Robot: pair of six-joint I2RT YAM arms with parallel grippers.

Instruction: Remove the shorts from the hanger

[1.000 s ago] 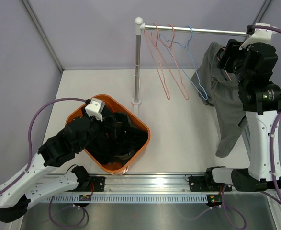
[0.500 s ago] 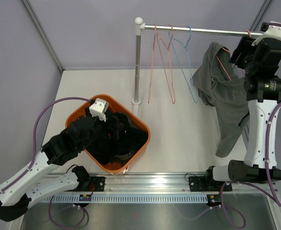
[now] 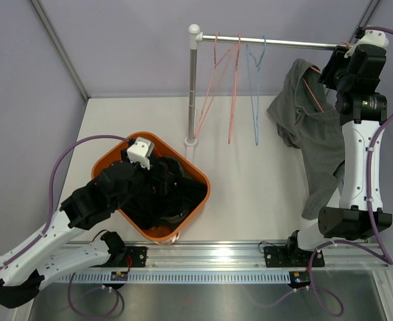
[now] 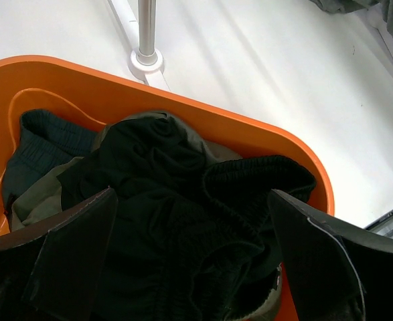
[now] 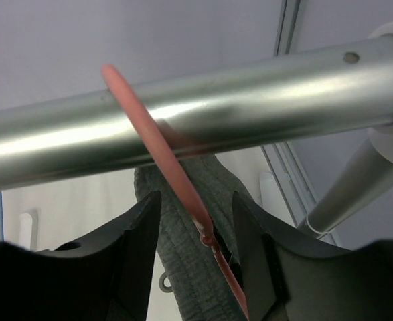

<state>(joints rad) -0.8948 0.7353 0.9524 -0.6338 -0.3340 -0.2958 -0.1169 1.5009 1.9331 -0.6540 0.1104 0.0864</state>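
Grey shorts point(image 3: 313, 134) hang from a red hanger point(image 3: 312, 90) at the right end of the metal rail point(image 3: 283, 44). My right gripper point(image 3: 331, 69) is up at the rail. In the right wrist view it point(image 5: 196, 210) is open, its jaws on either side of the red hanger's neck point(image 5: 183, 187), with the grey shorts point(image 5: 189, 274) just behind. My left gripper point(image 3: 161, 182) is wide open and empty point(image 4: 189, 231) just above the pile of dark shorts point(image 4: 163, 180) in the orange basket point(image 4: 276, 137).
Two empty pink hangers point(image 3: 213, 83) and a blue one point(image 3: 255, 93) hang mid-rail. The rack's upright pole point(image 3: 193, 87) stands on a base point(image 3: 191, 142) by the basket point(image 3: 106, 164). A slanted support tube point(image 5: 357, 180) sits right of the rail's end.
My right gripper has come down and moved back to the rail around the hanger's neck. The empty hangers have swung to the left. The left arm has hardly moved.
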